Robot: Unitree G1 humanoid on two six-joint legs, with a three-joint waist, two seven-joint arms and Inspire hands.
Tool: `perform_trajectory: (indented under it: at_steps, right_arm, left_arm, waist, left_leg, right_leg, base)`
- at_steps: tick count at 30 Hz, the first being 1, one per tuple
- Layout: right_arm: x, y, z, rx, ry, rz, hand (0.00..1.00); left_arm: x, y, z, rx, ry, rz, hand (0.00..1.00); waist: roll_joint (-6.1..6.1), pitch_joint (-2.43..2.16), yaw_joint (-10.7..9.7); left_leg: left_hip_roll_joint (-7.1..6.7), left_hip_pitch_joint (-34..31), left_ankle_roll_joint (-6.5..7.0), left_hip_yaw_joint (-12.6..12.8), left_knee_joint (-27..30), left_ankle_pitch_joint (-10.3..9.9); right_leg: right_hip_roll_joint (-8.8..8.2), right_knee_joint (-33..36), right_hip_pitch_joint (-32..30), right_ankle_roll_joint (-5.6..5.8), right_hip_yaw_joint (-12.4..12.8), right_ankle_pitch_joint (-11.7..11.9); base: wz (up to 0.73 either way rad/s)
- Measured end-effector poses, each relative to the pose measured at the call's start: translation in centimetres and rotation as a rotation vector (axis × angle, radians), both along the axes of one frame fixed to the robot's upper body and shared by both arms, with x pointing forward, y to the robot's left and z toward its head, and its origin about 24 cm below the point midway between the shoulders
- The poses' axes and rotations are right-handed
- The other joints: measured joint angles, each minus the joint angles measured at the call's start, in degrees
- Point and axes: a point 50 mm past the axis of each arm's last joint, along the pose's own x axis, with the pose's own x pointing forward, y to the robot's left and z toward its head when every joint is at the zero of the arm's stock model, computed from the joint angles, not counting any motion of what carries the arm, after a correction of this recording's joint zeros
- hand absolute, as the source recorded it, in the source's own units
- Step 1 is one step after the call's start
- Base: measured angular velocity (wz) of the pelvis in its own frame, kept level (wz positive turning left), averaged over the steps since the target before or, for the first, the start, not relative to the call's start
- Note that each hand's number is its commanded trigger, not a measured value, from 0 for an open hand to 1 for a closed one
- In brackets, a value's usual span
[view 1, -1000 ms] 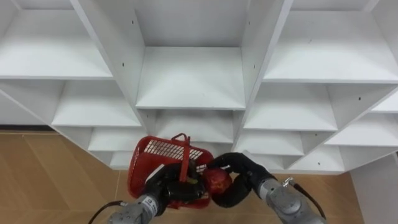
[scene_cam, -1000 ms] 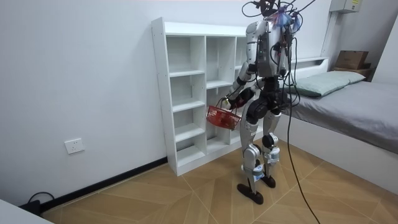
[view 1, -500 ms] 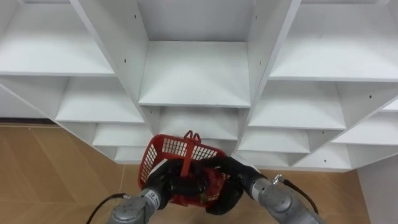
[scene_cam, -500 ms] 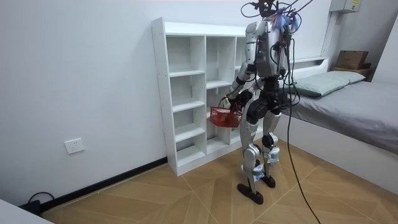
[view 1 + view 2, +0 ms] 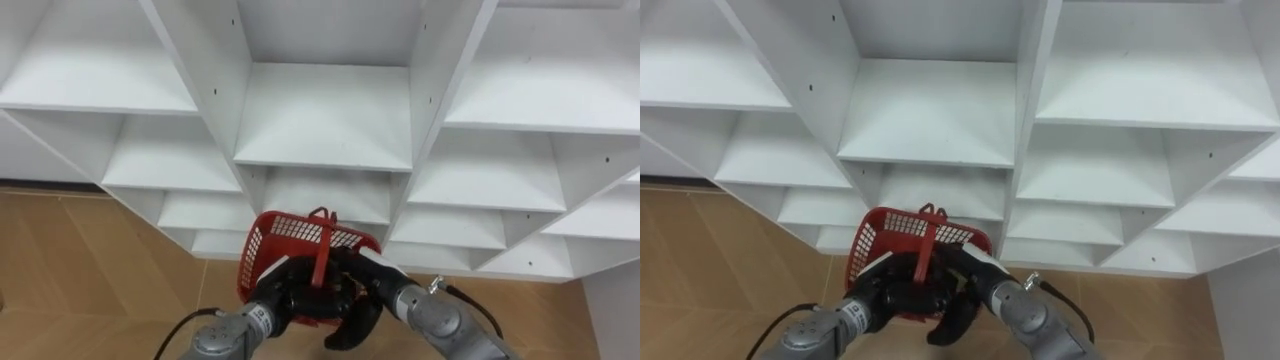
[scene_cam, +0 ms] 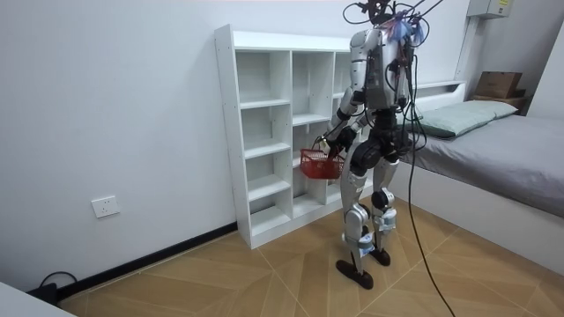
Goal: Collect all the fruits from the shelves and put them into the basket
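Standing before white closet (image 5: 325, 120), gripping near rim of red basket (image 5: 290, 238) with curled left hand (image 5: 283, 300), resting right hand (image 5: 358, 305) in basket's mouth, at least partly open, how far impossible to tell. Probably depositing fruit, hidden beneath that hand. Next: lifting right hand clear without tipping basket, then searching closet again

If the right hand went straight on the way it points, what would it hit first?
Likely the red basket the left hand holds, just ahead of the right hand; depth is unclear.
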Motion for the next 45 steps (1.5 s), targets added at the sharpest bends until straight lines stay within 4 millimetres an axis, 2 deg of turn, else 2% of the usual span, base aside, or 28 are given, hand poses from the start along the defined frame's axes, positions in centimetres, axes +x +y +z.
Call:
perform_trajectory:
  at_steps: [9,18,25,28,31,33,36,40,43,45]
  right_arm:
    - [0.0,-0.1,0.0,0.006,-0.006,-0.003,0.0]
    - [0.0,0.0,0.0,0.011,-0.007,-0.007,0.0]
    - [-0.3,-0.2,-0.1,0.024,0.0,-0.019,0.0]
    - [-0.6,-0.7,0.0,0.036,-0.006,-0.046,0.0]
    - [-2.0,-1.6,-0.6,0.02,0.013,-0.069,0.0]
    - [-3.0,-2.2,-1.3,0.016,0.042,-0.101,0.0]
    - [-4.7,-3.5,-2.4,-0.01,0.079,-0.185,0.0]
    - [-7.1,-5.5,-3.7,-0.026,0.139,-0.325,0.0]
    - [-7.9,-7.3,-3.9,-0.028,0.139,-0.431,0.0]
    - [-8.8,-8.5,-4.0,-0.047,0.134,-0.504,0.0]
  left_arm:
    - [0.0,0.0,0.0,-0.003,0.0,-0.002,1.0]
    - [0.1,0.1,0.0,-0.002,-0.002,0.0,1.0]
    - [-0.1,1.2,-0.2,0.028,0.005,0.009,1.0]
    - [-0.6,1.8,-0.5,0.047,0.019,0.019,1.0]
    - [-1.6,2.5,-1.3,0.082,0.058,0.053,1.0]
    - [-2.7,3.8,-2.2,0.113,0.104,0.099,1.0]
    - [-4.8,5.7,-3.5,0.188,0.176,0.162,1.0]
    - [-7.3,7.7,-4.8,0.323,0.244,0.209,1.0]
    - [-8.8,9.1,-5.2,0.419,0.271,0.233,1.0]
    - [-10.1,10.1,-5.8,0.488,0.313,0.258,1.0]
  waist:
    - [-0.01,0.0,-1.5]
    - [0.03,-0.02,-0.8]
    - [-0.01,-0.05,-1.2]
    - [-0.27,-0.19,-1.3]
    - [-0.85,-0.42,-1.3]
    - [-1.82,-1.05,-1.3]
    - [-2.84,-1.55,-1.3]
    - [-2.73,-1.49,-1.6]
    - [-1.88,-1.0,-2.5]
    - [-1.23,-1.08,-2.9]
  left_leg:
    - [0.03,0.1,0.0,-0.4,-0.2,0.0]
    - [0.04,0.1,0.0,0.0,-0.1,0.0]
    - [0.03,2.7,0.0,0.2,-1.0,0.0]
    - [-0.02,3.9,0.0,0.1,-1.6,0.0]
    - [-0.15,6.1,-0.03,0.0,-2.4,0.0]
    - [-0.19,7.2,-0.03,-0.3,-3.1,0.0]
    - [-0.28,9.1,-0.03,-0.1,-3.4,0.0]
    - [-0.44,11.3,-0.03,0.0,-4.4,0.0]
    - [-0.56,11.8,-0.02,0.1,-4.8,0.0]
    - [-0.61,12.3,-0.02,0.1,-5.0,0.0]
  right_leg:
    - [0.03,0.1,0.1,0.0,-0.1,0.0]
    - [0.06,-0.2,0.1,-0.03,-0.1,0.0]
    - [0.16,-1.0,2.6,0.0,-0.3,0.0]
    - [0.22,-1.7,4.0,0.06,-0.2,0.0]
    - [0.3,-2.5,6.2,0.27,-0.3,-0.2]
    - [0.45,-3.2,7.3,0.34,0.0,-0.2]
    - [0.52,-4.2,9.4,0.54,0.2,-0.1]
    - [0.5,-5.2,11.8,0.83,-0.2,0.0]
    - [0.5,-5.3,12.1,1.01,0.2,0.0]
    - [0.72,-5.9,12.5,1.21,0.9,0.2]
  base:
    - [0.0]
    - [0.0]
    - [0.0]
    - [0.01]
    - [0.0]
    - [-0.02]
    - [-0.02]
    - [0.05]
    - [-0.03]
    - [-0.06]
